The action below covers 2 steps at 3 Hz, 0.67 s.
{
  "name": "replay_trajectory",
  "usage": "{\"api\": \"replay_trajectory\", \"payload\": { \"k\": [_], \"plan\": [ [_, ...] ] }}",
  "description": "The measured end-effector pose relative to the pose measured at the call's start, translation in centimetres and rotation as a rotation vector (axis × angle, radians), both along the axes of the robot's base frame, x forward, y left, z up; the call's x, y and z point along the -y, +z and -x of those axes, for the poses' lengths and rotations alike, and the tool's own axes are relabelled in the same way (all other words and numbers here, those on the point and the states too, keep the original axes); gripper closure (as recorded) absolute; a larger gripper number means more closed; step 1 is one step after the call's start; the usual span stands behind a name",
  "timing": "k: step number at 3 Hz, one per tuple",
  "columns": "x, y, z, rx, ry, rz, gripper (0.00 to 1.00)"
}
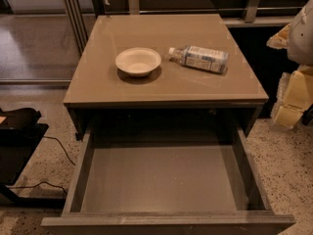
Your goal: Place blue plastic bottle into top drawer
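The blue plastic bottle [199,58] lies on its side on the glossy taupe cabinet top [161,28], right of centre, with its white cap pointing left. The top drawer [166,180] is pulled wide open below the front edge, and its grey inside holds nothing. My gripper [292,99], with cream-yellow parts, hangs at the right edge of the view. It is beside the cabinet's right side, apart from the bottle and higher than the top. Part of it is cut off by the frame edge.
A cream round bowl [138,61] stands upright on the cabinet top, left of the bottle. A black object [17,141] with cables sits on the speckled floor at the left. Metal posts and a shelf run along the back.
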State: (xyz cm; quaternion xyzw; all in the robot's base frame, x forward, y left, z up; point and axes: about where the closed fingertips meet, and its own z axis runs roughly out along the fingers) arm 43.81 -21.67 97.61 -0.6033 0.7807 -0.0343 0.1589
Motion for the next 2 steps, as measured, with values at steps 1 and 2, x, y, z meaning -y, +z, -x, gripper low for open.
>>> {"api": "replay_trajectory", "payload": {
  "k": [1,2],
  "plan": [
    [0.0,0.0,0.0,0.001,0.0,0.0,0.0],
    [-0.4,0.8,-2.4,0.034,0.008,-0.043,0.0]
  ]
}}
